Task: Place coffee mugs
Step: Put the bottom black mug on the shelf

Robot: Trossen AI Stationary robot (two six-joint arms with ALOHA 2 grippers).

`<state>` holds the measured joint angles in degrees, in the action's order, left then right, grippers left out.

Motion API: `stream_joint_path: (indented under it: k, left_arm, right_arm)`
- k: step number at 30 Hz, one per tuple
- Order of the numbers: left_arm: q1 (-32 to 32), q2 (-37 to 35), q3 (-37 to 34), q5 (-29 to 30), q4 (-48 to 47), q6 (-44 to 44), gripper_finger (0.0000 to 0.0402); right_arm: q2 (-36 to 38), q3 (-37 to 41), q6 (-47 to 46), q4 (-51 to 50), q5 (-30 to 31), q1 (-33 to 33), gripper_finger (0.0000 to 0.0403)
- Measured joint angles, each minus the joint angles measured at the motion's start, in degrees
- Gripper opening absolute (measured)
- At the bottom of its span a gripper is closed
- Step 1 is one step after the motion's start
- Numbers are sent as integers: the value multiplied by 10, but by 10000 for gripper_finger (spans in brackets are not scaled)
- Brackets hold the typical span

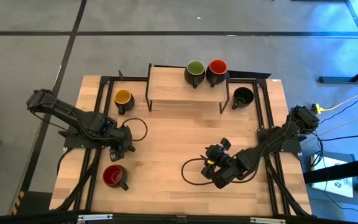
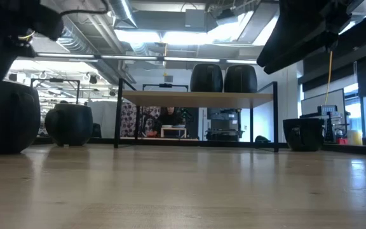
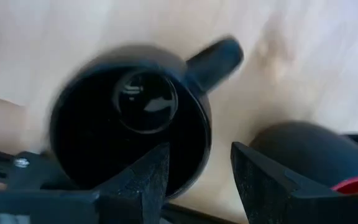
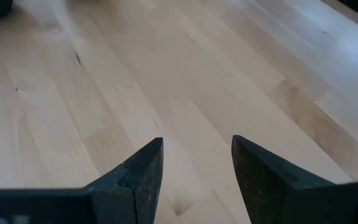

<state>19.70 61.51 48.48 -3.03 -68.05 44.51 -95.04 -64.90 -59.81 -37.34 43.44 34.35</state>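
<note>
My left gripper point(image 1: 120, 149) point(image 3: 201, 171) is open above a black mug point(image 3: 129, 130) with a black inside, hidden under it in the high view. One finger point(image 3: 148, 180) stands over the mug's hollow and the other point(image 3: 260, 180) outside its wall, on the same side as the handle point(image 3: 216, 56). A red-inside mug point(image 1: 114, 176) stands just nearer. A yellow-inside mug point(image 1: 123, 98) and a black one point(image 1: 242, 96) stand on the table on either side of the shelf. Green-inside point(image 1: 195, 70) and red-inside point(image 1: 217, 70) mugs stand on the shelf. My right gripper point(image 1: 219, 171) point(image 4: 197, 168) is open over bare wood.
A low wooden shelf point(image 1: 179, 87) on thin black legs stands at the table's far edge. Black frame rails point(image 1: 263, 118) run along both sides of the table. Cables loop on the wood near each gripper. Bare wood point(image 1: 173, 130) lies between the two arms.
</note>
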Motion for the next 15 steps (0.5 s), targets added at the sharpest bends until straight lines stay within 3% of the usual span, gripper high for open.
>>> stream_joint_path:
  k: [3, 10, 15]
  left_arm:
    - [7, 1, -23, -20, 36, -1, 167]
    - [14, 1, -74, -5, 102, -17, 162]
    - [15, 1, -99, -5, 143, -49, 115]
  right_arm:
    - [0, 0, -2, 0, 1, 0, 177]
    - [0, 0, -3, 2, 5, -3, 177]
    - [0, 0, -4, 4, 6, -3, 177]
